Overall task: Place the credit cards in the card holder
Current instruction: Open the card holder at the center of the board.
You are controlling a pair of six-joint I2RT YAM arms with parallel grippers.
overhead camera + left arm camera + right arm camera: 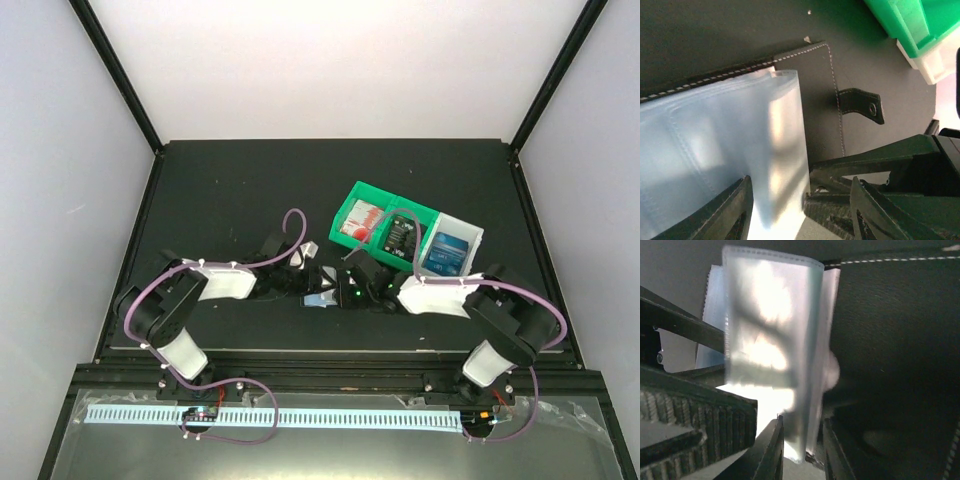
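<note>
The holder [810,85] lies open on the tabletop [230,190] between the arms, the right end effector [801,425] pinching a clear sleeve [770,315] upright, apparently to part a pocket. The left end effector [802,182] hovers half open over the holder, gripping nothing; the cards [447,250] sit in the bins [372,192].

Overhead view, wrist views sharing card holder [817,100]

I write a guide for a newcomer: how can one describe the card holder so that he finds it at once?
On the black table, find the row of green and white bins. Just in front of it lies the card holder, open: only it has white stitching, a snap tab and clear sleeves.
</note>
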